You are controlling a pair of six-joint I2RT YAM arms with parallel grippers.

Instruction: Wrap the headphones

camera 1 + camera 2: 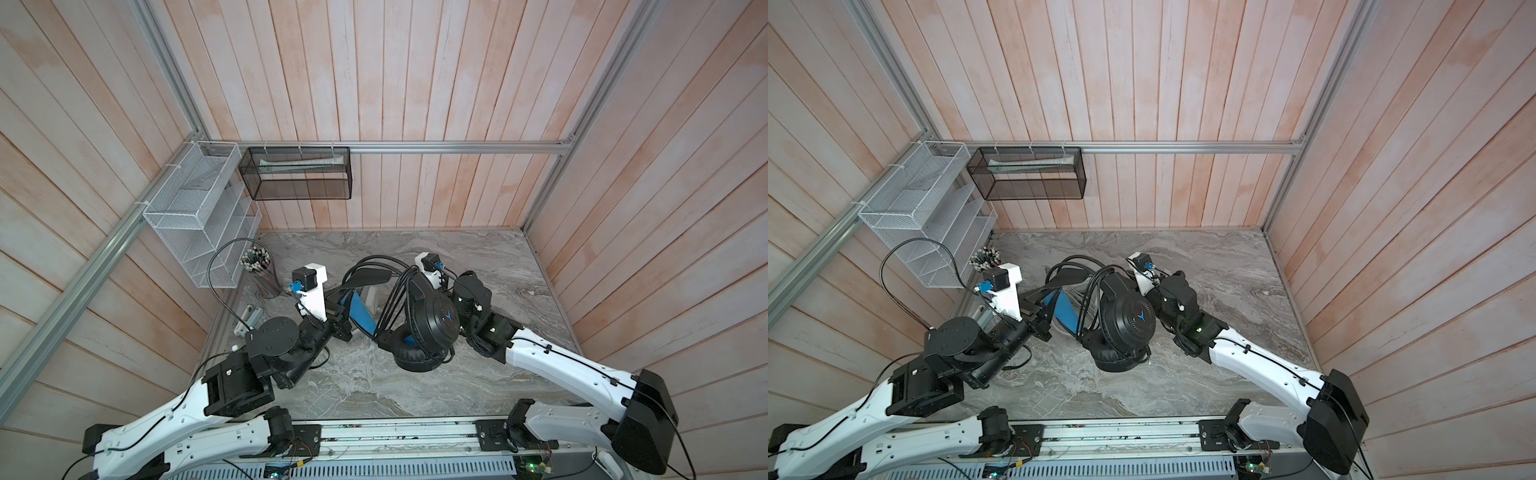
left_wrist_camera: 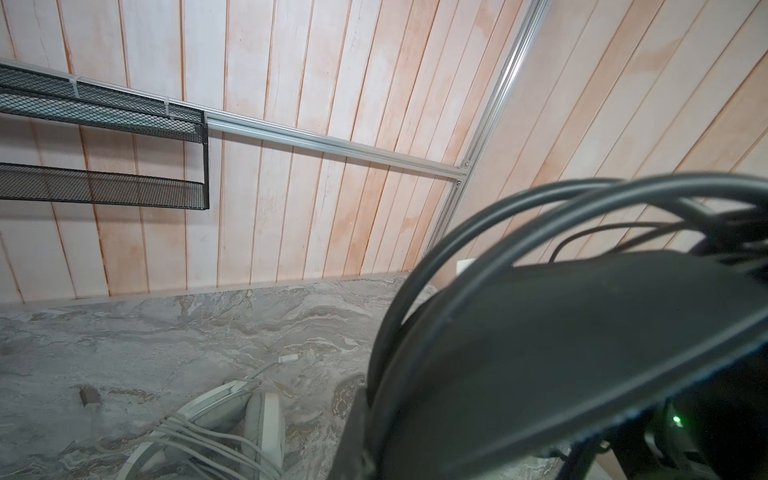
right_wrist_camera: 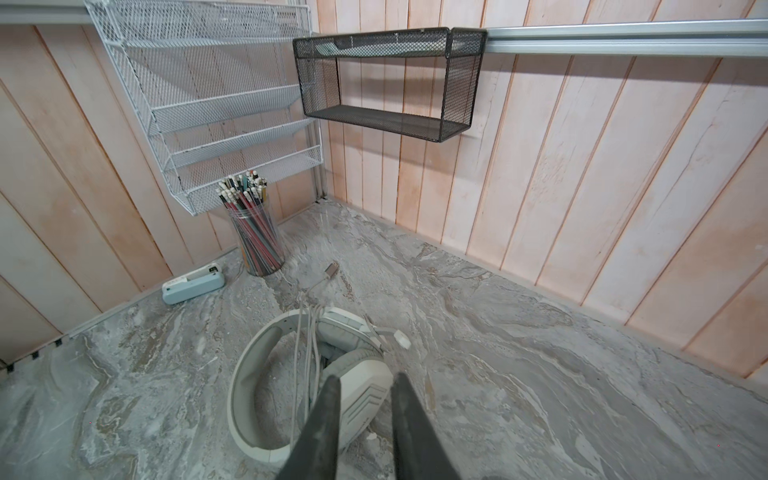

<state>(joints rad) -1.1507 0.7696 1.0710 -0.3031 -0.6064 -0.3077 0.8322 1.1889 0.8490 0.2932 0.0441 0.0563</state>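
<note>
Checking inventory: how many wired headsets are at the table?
2. The black, blue-lined over-ear headset is held up above mid-table by the left gripper; the white over-ear headset lies flat behind it, mostly hidden in both top views.

Black headphones [image 1: 436, 322] upright, cable [image 1: 392, 303] looped around; white headphones [image 3: 361, 374] flat, cable-wrapped.

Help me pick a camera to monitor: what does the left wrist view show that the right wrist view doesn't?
Left wrist only: the black over-ear headset's headband looped with black cable. Right wrist only: the right gripper, jaws apart, a clear cup of pencils and a white wire rack. Both: the white over-ear headset wound in grey-white cable on the grey marbled tabletop, and the black mesh shelf.
</note>
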